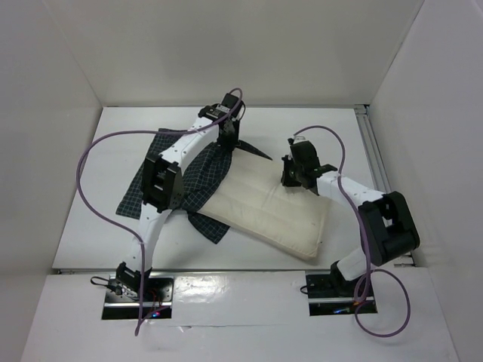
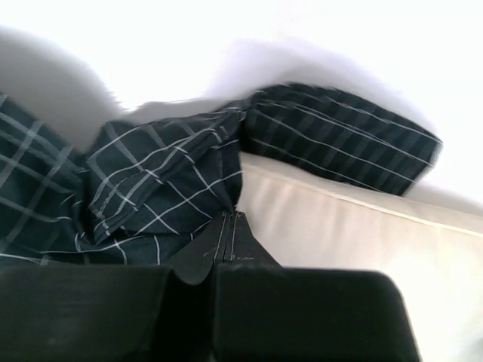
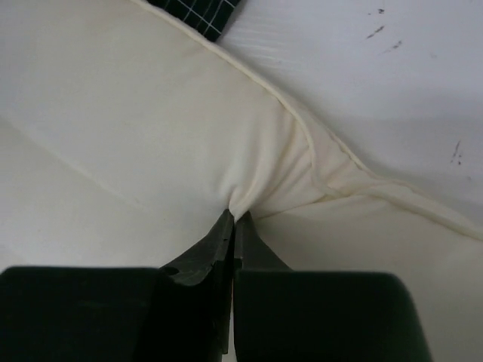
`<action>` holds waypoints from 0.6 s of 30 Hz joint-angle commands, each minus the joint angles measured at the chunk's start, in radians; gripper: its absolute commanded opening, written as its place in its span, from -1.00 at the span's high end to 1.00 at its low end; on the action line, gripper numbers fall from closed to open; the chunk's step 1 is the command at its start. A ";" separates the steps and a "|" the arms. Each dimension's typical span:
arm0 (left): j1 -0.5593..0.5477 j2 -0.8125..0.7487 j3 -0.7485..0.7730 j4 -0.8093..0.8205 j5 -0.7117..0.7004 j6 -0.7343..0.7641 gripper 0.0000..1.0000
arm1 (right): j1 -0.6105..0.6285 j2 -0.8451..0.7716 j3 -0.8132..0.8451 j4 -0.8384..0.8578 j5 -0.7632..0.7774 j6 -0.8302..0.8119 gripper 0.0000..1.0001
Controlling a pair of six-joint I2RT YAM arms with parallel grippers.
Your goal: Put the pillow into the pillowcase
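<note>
The cream pillow (image 1: pixel 264 210) lies slantwise in the middle of the table, its far left end against the dark checked pillowcase (image 1: pixel 147 188). My left gripper (image 1: pixel 230 141) is at the far edge of the pillowcase, where the cloth meets the pillow. Its jaws are shut, pinching a bunched fold of the pillowcase (image 2: pixel 162 181) right beside the pillow (image 2: pixel 339 234). My right gripper (image 1: pixel 294 178) is near the middle of the pillow's far long edge. It is shut on a puckered pinch of the pillow (image 3: pixel 151 113) fabric near the piped seam. A pillowcase (image 3: pixel 198 10) corner peeks in at the top.
The white table (image 1: pixel 332 136) is boxed in by white walls at the back and on both sides. A metal rail (image 1: pixel 373 151) runs along the right edge. The left arm (image 1: pixel 162 181) stretches over the pillowcase and hides part of it. Purple cables loop beside both arms.
</note>
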 commanded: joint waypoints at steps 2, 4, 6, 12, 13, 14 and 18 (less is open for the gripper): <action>-0.062 -0.051 -0.049 0.089 0.142 0.075 1.00 | 0.107 0.029 -0.017 0.066 -0.153 -0.010 1.00; -0.072 -0.067 -0.062 0.098 0.211 0.085 1.00 | 0.143 -0.005 0.020 0.086 -0.164 0.002 1.00; -0.073 -0.079 -0.071 0.098 0.276 0.085 1.00 | 0.162 -0.023 0.046 0.112 -0.187 0.012 1.00; -0.091 -0.148 -0.138 0.133 0.526 0.057 1.00 | 0.206 -0.128 0.161 0.016 -0.060 0.071 1.00; -0.102 -0.159 -0.160 0.151 0.526 0.048 1.00 | 0.206 -0.142 0.146 0.007 0.000 0.081 1.00; -0.102 -0.159 -0.160 0.152 0.526 0.048 1.00 | 0.194 -0.172 0.124 -0.015 0.029 0.099 1.00; -0.102 -0.139 -0.123 0.113 0.450 0.039 0.61 | 0.141 -0.232 -0.006 -0.027 0.059 0.121 1.00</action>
